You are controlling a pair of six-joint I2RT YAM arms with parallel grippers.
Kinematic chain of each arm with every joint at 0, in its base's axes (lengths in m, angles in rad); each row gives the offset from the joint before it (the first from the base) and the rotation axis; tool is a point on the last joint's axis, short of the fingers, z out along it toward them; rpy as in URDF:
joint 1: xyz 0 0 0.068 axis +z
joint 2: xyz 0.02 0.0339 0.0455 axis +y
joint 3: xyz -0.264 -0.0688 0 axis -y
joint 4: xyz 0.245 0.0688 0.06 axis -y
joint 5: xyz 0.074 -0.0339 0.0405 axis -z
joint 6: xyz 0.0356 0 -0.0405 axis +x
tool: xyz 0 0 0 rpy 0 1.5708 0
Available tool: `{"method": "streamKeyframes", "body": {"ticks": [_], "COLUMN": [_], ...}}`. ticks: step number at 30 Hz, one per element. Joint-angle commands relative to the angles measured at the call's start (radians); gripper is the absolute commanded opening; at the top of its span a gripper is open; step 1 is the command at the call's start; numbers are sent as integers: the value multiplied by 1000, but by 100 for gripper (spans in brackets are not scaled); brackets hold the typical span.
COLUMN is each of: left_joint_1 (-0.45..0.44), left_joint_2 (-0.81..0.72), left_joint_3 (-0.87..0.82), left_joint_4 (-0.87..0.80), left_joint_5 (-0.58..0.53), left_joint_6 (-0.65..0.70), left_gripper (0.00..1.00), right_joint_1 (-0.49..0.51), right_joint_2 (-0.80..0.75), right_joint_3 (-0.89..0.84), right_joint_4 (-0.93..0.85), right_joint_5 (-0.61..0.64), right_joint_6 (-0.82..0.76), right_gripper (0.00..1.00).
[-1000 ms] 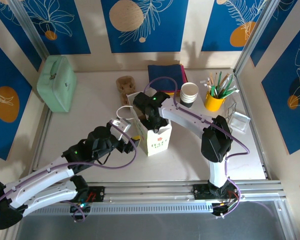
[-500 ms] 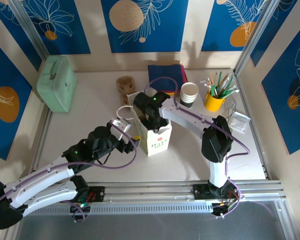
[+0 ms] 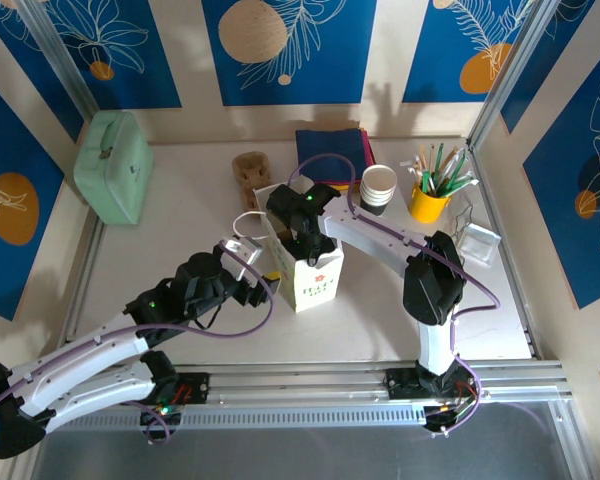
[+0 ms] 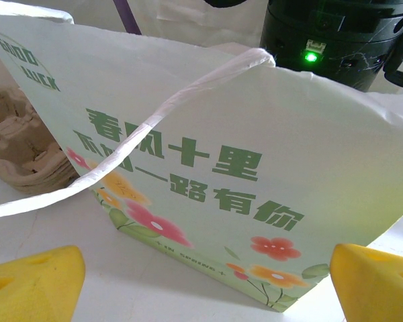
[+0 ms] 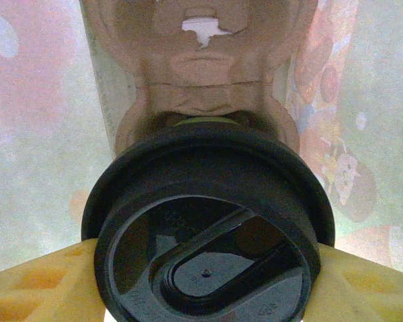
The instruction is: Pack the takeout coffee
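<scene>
The takeout coffee point(image 5: 208, 228) shows its round black lid from above, with a sliver of olive-green side under the rim. My right gripper point(image 5: 208, 285) is shut on it, a yellow pad point(image 5: 33, 285) pressed to each side of the lid. It hangs inside the flowered paper bag point(image 3: 312, 278), above a brown cardboard cup carrier point(image 5: 201, 74) at the bag's bottom. In the top view my right gripper point(image 3: 301, 238) reaches down into the bag's mouth. My left gripper point(image 4: 205, 288) stands open just left of the bag point(image 4: 208, 168), a white handle loop point(image 4: 154, 121) hanging in front of it.
A mint-green case point(image 3: 113, 165) sits at the back left. A stack of cardboard carriers point(image 3: 250, 168), a blue cloth point(image 3: 332, 145), stacked white cups point(image 3: 378, 187), a yellow pen cup point(image 3: 430, 203) and a clear holder point(image 3: 478, 240) line the back and right.
</scene>
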Motion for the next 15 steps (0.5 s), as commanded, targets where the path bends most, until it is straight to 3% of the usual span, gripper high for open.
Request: {"method": "streamKeyframes", "body": {"ticks": [1,15], "left_joint_1": [-8,-8], "left_joint_2": [-12,-8], "left_joint_3": [2,13], "left_joint_4": [2,-5], "left_joint_5": [-15,-15], "left_joint_6": [4,8], "left_gripper": [94,94], "right_joint_1": [0,4], "right_joint_2": [90,51], "right_joint_3": [-60,24], "right_joint_4": [36,-18], "right_joint_5": [-28,11], "right_joint_6": [9,4], "right_gripper": [63,65]}}
